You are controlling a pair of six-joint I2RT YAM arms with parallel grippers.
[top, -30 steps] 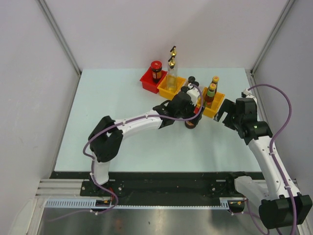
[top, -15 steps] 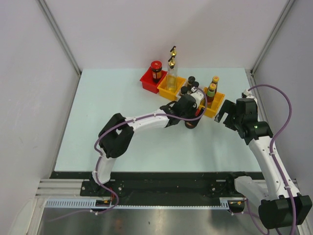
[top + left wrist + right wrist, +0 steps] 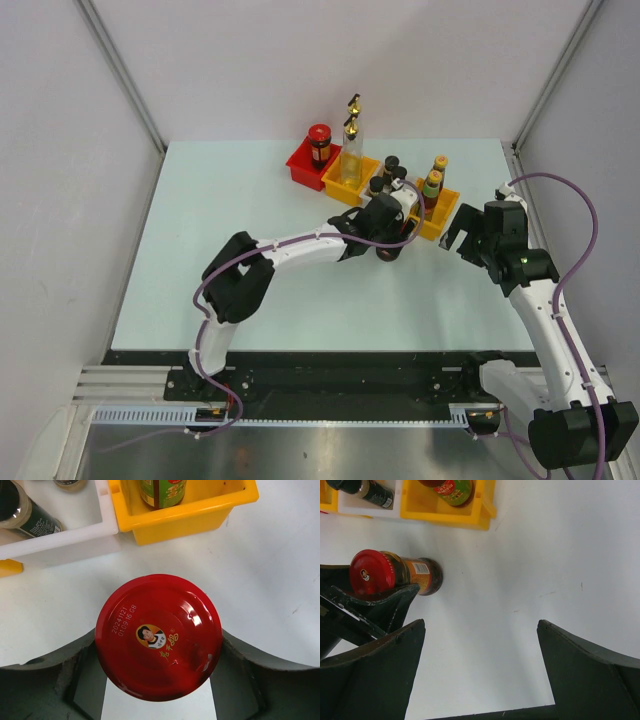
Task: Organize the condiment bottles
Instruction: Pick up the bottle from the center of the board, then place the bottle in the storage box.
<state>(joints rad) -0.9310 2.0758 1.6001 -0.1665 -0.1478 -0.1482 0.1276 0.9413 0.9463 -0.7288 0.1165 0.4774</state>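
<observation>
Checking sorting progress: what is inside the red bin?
The red bin holds one red-lidded jar, standing upright. The bin's floor behind the jar is hidden from the overhead camera.

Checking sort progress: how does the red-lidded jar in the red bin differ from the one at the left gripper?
Place: the binned red-lidded dark jar stands in the red plastic bin; the loose red-lidded jar stands on the table. Grip: the binned jar is free; the loose jar sits between the left gripper's fingers, contact unclear. Both upright, red-lidded.
</observation>
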